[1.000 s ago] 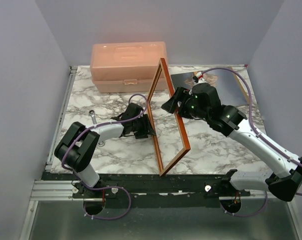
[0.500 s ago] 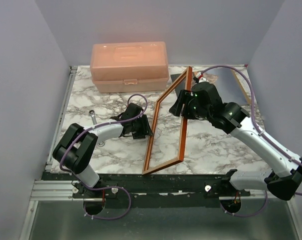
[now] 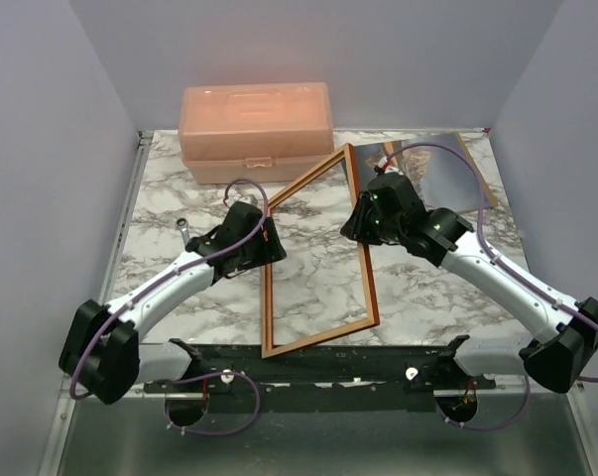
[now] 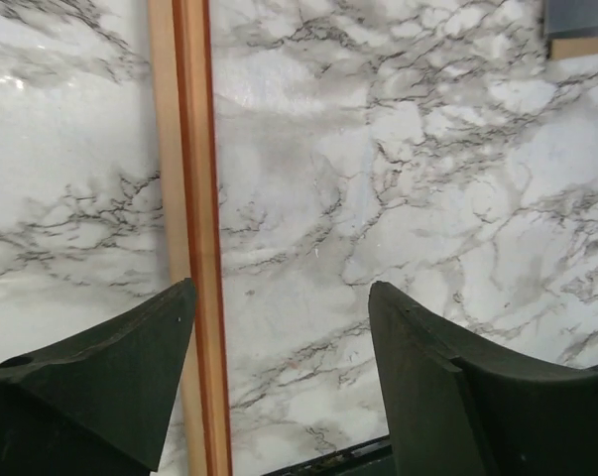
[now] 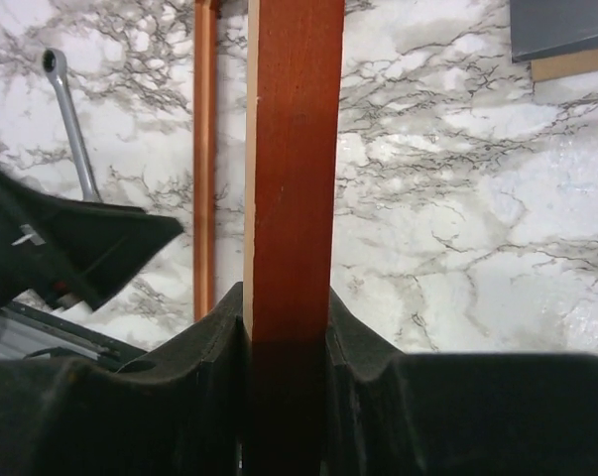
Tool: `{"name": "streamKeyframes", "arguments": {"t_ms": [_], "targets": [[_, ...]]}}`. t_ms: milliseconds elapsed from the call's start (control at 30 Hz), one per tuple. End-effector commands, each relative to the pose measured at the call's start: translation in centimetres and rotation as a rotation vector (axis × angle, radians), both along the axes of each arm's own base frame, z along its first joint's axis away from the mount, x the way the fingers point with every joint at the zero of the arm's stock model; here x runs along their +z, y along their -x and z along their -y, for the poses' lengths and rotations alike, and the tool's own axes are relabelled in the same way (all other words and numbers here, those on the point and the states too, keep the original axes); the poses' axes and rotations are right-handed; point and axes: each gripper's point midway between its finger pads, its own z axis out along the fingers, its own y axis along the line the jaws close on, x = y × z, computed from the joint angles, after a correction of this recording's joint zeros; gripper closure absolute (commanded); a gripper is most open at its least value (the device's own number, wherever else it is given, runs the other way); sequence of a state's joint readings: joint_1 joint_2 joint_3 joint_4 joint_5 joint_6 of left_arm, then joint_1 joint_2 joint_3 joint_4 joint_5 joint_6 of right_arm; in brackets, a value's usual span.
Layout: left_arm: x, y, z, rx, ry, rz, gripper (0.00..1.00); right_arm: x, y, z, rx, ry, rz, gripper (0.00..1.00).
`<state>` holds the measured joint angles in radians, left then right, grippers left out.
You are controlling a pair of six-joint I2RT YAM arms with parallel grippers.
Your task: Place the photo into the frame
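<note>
Right fingers: the right gripper [image 5: 287,302] is clenched on one long rail of the thin rectangular reddish-brown wooden frame [image 5: 289,169]. The rail rises straight out from between the pads.
Left fingers: the left gripper [image 4: 281,290] is spread and grasps nothing. The frame's other long rail passes between the fingers, just beside the one on the left of the wrist view, with a wide gap to the other.
Frame attitude: tilted, with the clamped rail raised and the opposite rail low over the white grey-veined marble table [image 3: 418,288]. Whether that rail touches the marble cannot be told.
Photo: the large thin grey-blue print [image 3: 442,164] lies flat beyond the right fingertips, off to their right and apart from the frame.
Under the photo: a flat brown board [image 5: 576,64] shows as a tan strip along the print's edge.
Across the photo: the right arm's purple cable [image 3: 447,149] loops over it in the top view.
Beside the left fingers: a silver wrench [image 5: 68,119] lies on the marble on their outer side, apart from the frame.
Beyond the left fingers: a peach translucent plastic box [image 3: 256,129] stands at the table's far edge, with the frame's far corner near it.
</note>
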<state>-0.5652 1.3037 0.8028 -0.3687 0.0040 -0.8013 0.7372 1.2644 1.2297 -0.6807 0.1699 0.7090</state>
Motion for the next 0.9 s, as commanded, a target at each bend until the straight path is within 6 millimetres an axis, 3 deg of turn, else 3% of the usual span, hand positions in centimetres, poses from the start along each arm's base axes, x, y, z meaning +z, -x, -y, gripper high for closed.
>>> {"name": "streamKeyframes", "arguments": {"t_ms": [0,200,333,500,667,733,867], "targets": [[3.7,0.4,-3.1,0.07,-0.069,0.117,0.24,-4.2,-1.3,0.9,0.016,0.142,-0.004,0.99],[9.0,1.2,-4.5,0.08,-0.037,0.261,0.14,-7.7,-2.5,-0.2,0.045,0.153,-0.046,0.99],[11.2,1.7,-4.5,0.064,0.003,0.305,0.13,-10.1,-3.6,-0.7,0.047,0.17,-0.074,0.99],[12.1,2.1,-4.2,0.045,0.032,0.32,0.13,-13.3,-4.6,-1.4,0.059,0.196,-0.117,0.99],[11.7,2.3,-4.2,0.033,0.025,0.308,0.12,-15.7,-5.6,-1.1,0.027,0.247,-0.148,0.96],[11.4,2.3,-4.2,0.03,0.019,0.3,0.12,-16.6,-5.7,-0.9,0.017,0.268,-0.166,0.92],[11.1,2.3,-4.0,0.024,0.023,0.296,0.12,-17.7,-5.9,-0.4,0.0,0.301,-0.18,0.63]]}}
